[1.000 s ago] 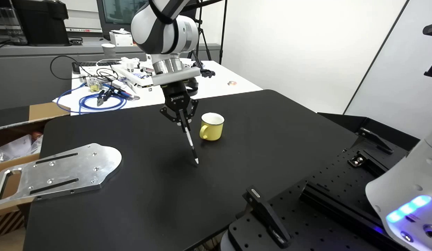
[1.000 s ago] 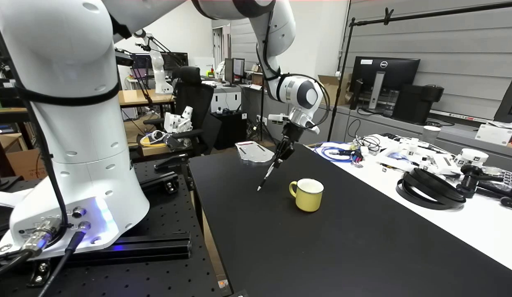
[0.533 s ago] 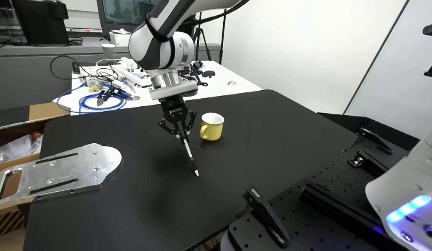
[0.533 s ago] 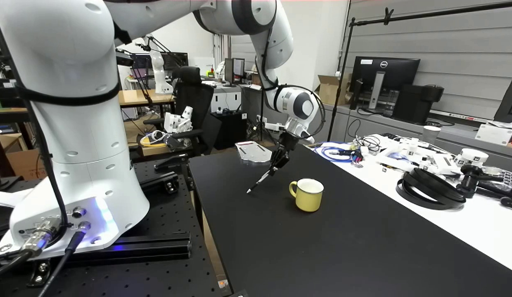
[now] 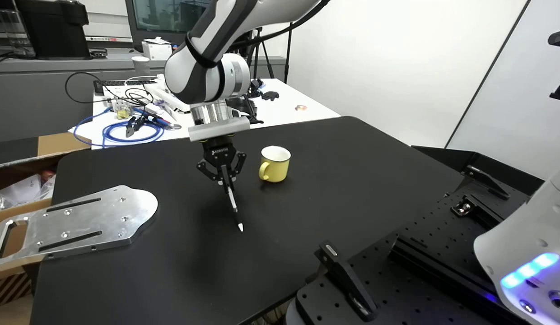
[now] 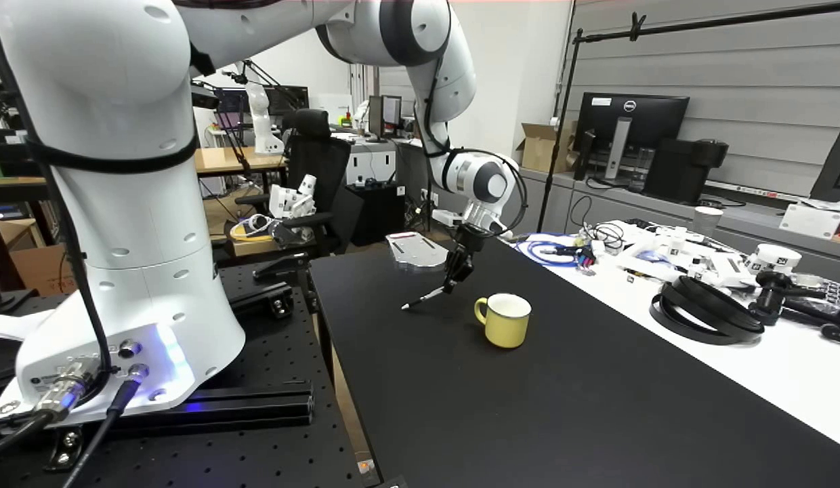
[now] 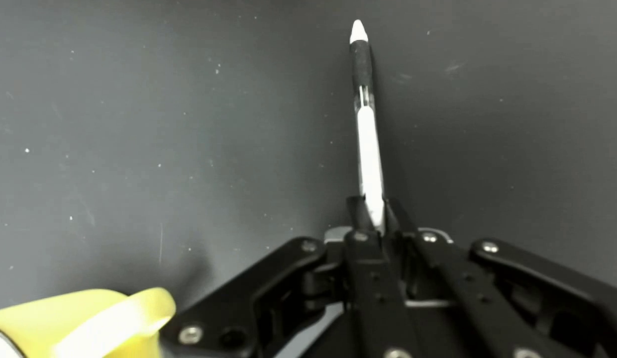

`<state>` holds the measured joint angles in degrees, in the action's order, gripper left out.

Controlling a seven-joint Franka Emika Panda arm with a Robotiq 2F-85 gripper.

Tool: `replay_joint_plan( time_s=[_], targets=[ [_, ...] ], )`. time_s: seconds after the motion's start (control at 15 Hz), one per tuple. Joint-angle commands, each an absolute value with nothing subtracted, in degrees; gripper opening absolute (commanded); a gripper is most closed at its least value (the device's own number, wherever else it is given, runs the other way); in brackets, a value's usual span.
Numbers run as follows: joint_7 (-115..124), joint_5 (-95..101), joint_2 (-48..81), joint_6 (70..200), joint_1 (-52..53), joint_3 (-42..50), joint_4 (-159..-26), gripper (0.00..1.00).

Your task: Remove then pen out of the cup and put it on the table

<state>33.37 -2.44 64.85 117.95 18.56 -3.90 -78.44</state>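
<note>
Wrist view, pen (image 7: 369, 144): while its rear part sat in the gripper (image 7: 377, 214), the rest lay straight ahead of the fingers (image 7: 357, 214), long axis nearly in line with them, pale tip foremost.
Wrist view, gripper: was narrow, clamped about the pen, a finger on each side.
Wrist view, cup (image 7: 54, 313): stood at lower left, handle towards the gripper; the pen was outside it, over the table (image 7: 229, 124).
Slant: in an exterior view the pen (image 5: 232, 202) ran downward from the gripper (image 5: 226, 183), tip lowest, apart from the upright cup (image 5: 274, 167).
Heading: in an exterior view the pen (image 6: 430, 295) pointed towards the table edge on the side of the arm's base (image 6: 142, 285); axis sloped, cup (image 6: 507, 324) near, not touching.
Tip to table: touching or just above; no view settled it.
Step (judged): set-down in hand, removal done.
Next (judged): likely the fingers spread, letting the pen go at this slant to lie on the table; then the gripper rose.
</note>
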Motion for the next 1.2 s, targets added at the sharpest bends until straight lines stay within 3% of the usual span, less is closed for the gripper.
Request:
replay_joint_plan(
  time_s=[0.0, 0.07, 0.13, 0.33, 0.73, 0.87, 1.13],
  targets=[
    [33.64, -3.54, 64.30, 121.38, 19.27, -3.05, -79.52, 0.03],
    [33.57, -3.59, 64.25, 122.07, 19.24, -3.09, -79.74, 0.03],
    [33.55, -3.59, 64.18, 122.48, 19.26, -3.09, -79.93, 0.37],
    [32.92, -3.66, 63.65, 122.51, 19.09, -3.38, -80.43, 0.51],
    [31.48, -3.18, 56.95, 127.50, 19.22, -3.45, -86.31, 0.93],
    [30.50, -3.08, 54.10, 128.18, 19.08, -3.45, -88.32, 1.00],
    [29.04, -2.80, 48.48, 129.36, 19.01, -3.14, -91.95, 1.00]
  ],
)
